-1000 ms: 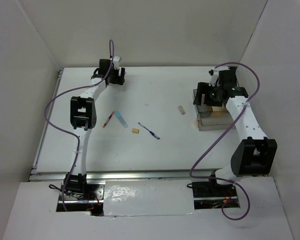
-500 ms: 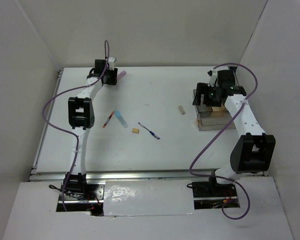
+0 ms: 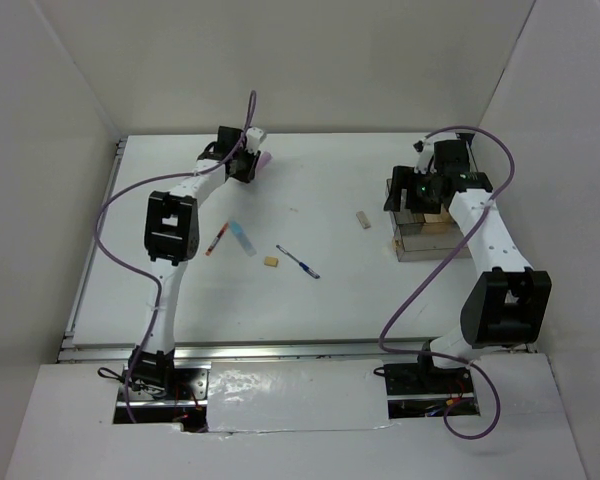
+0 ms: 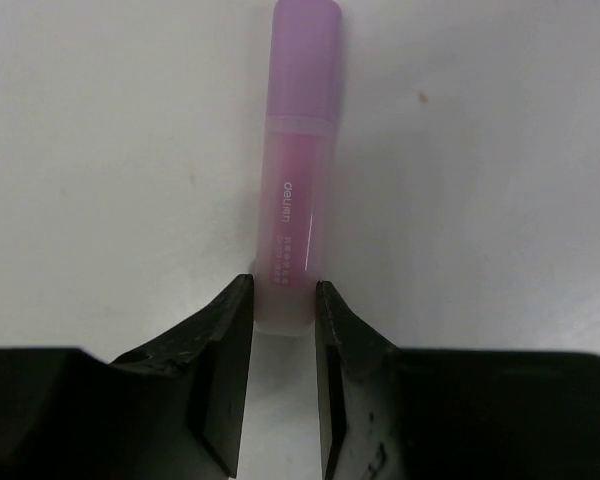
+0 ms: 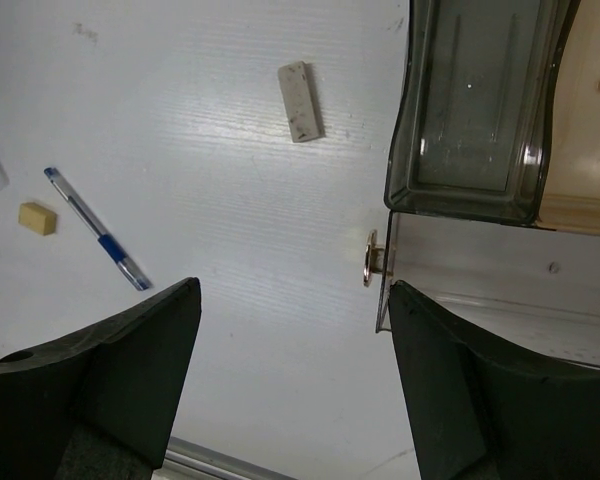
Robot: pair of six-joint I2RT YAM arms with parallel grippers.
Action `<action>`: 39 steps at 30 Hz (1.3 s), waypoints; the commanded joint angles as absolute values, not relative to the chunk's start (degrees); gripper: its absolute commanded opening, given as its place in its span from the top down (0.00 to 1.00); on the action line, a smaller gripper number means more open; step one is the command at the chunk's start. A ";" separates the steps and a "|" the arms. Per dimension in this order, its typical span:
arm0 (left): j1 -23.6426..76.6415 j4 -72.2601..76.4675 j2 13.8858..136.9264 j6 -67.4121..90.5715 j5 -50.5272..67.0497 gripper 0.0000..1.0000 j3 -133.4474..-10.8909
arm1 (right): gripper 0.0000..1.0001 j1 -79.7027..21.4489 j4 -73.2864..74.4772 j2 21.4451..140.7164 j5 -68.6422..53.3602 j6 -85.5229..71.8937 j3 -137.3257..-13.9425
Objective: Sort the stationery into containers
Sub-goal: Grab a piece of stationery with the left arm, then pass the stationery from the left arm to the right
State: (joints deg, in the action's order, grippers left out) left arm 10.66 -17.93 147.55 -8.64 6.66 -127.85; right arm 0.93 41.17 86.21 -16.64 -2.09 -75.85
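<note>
My left gripper point(image 4: 283, 300) is pinched narrow on the near end of the pink translucent plastic bar point(image 4: 298, 150), its lilac cap pointing away from me. In the overhead view the bar is at the far left of the white table point(image 3: 320, 190), well apart from the clear plastic compartment tray point(image 3: 420, 247) on the right side.

The pads catch only the last bit of the bar — most of its length sticks out ahead, so I judge it could pivot or slip if I swing fast. I cannot tell from these views whether it is off the table.

To carry it well I'd squeeze firmly, lift straight up before travelling, and cross at a steady pace. The bar should stay level and high enough to pass over the beige rectangular block point(image 3: 362, 219) lying between me and the tray.

My right gripper point(image 5: 292, 300) hangs spread wide with nothing in it, just beside the tray's smoky-grey section point(image 5: 470, 120) — that arm crowds the drop, so it should give room first.

At the tray I'd line the bar up with a long compartment, lower it in, then let go.
</note>
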 commanded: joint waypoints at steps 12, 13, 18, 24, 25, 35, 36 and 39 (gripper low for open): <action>9.14 -19.07 119.73 -5.36 27.58 1.00 -103.10 | 0.18 -2.02 40.61 76.91 -17.84 3.95 -77.25; 9.31 -20.46 118.75 -5.45 29.08 1.00 -102.49 | 0.18 -2.02 40.69 76.56 -17.93 4.65 -77.34; 9.84 -17.50 108.75 -2.55 38.39 1.00 -91.86 | 0.18 -2.72 40.87 74.01 -20.03 7.11 -78.92; 14.06 -32.68 104.15 -10.19 45.52 1.00 -92.28 | 0.18 -8.95 43.86 69.71 -22.50 20.11 -80.69; 14.93 -35.74 103.37 -10.80 46.14 1.00 -92.20 | 0.18 -9.83 42.47 68.57 -22.33 24.22 -79.20; 19.16 -42.80 102.39 -4.14 55.97 1.00 -89.38 | 0.27 -29.25 32.79 57.83 -14.08 43.84 -66.64; 20.20 -43.85 102.65 -3.70 56.51 1.00 -89.82 | 0.27 -30.83 32.78 58.01 -13.19 46.38 -66.01; 22.14 -46.74 103.88 -3.25 57.65 1.00 -91.66 | 0.27 -38.64 32.43 58.97 -10.12 50.60 -63.73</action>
State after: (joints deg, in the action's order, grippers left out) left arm 20.05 -42.65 104.51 -5.13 52.38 -89.49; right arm -33.12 34.87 57.28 -14.98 42.44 -66.04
